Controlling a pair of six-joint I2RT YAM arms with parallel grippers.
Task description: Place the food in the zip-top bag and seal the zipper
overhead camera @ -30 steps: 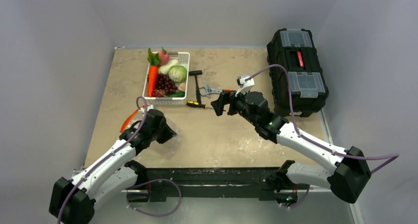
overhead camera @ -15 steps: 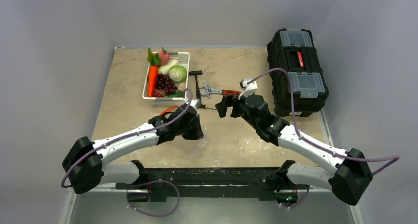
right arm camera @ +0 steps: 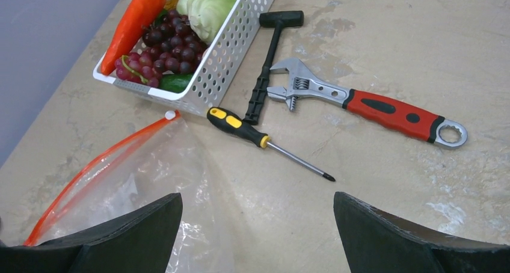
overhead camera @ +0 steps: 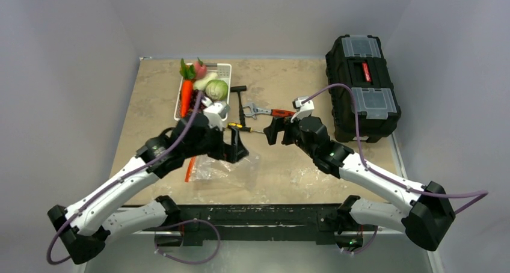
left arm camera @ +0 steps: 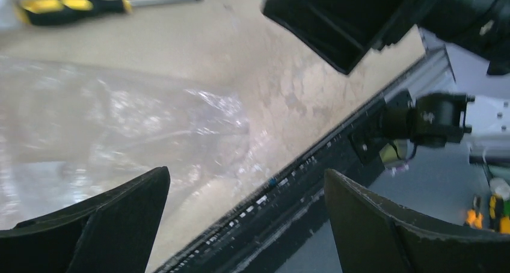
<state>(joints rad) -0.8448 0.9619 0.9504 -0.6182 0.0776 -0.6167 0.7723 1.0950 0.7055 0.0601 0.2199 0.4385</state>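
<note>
Jaws of both grippers are seen spread wide, and nothing is held between them. The left gripper is positioned over the right end of the zip-top bag, which is laid crumpled on the table in front of the white basket. The zipper is seen along the left edge of the bag, its far end just beside the near corner of the basket. Whether it is sealed cannot be told. The right gripper is held above the table, to the right of the bag. The food is kept in the basket: carrot, grapes and cabbage are recognised. 3 tools are laid beside the basket: screwdriver, hammer, wrench.
</note>
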